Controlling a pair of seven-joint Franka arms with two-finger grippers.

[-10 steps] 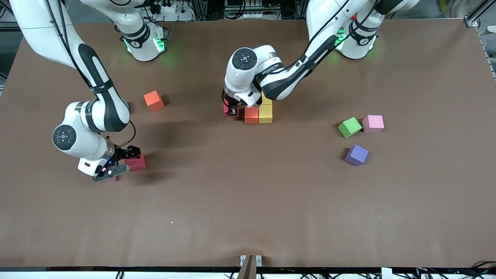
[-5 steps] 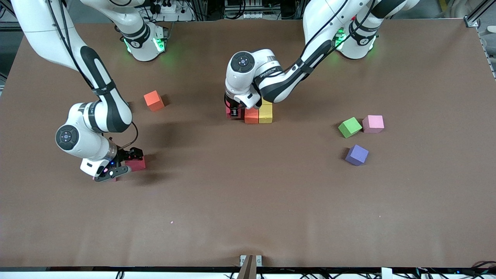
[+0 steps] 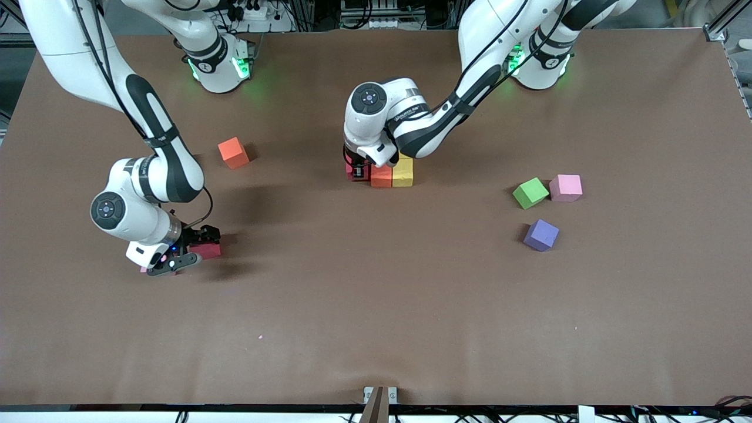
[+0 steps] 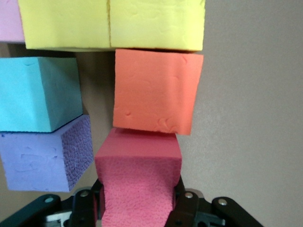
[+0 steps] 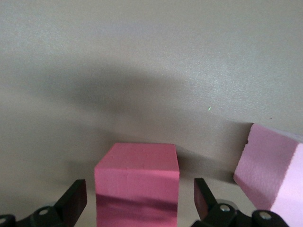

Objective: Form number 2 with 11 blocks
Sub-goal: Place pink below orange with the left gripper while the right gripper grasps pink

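Observation:
At mid-table a cluster of blocks has begun the number 2: two yellow blocks (image 4: pixel 111 23), an orange one (image 3: pixel 381 175) (image 4: pixel 156 90), a blue one (image 4: pixel 40 94), a purple one (image 4: pixel 45 158) and a pink corner (image 4: pixel 9 19). My left gripper (image 3: pixel 355 170) (image 4: pixel 139 208) is shut on a red block (image 3: pixel 353 172) (image 4: pixel 139 184), low at the table and abutting the orange block. Toward the right arm's end, my right gripper (image 3: pixel 188 249) (image 5: pixel 139 194) is open and straddles another red block (image 3: pixel 207 249) (image 5: pixel 137 184). A pink block (image 5: pixel 274 175) lies beside it.
An orange-red block (image 3: pixel 233 152) lies loose between the right arm's base and its gripper. Toward the left arm's end sit a green cube (image 3: pixel 530 192), a pink block (image 3: pixel 566 187) touching it, and a purple block (image 3: pixel 541 234) nearer the camera.
The left gripper has edged the red block in against the orange block. The right gripper has shifted slightly around its red block, still open.

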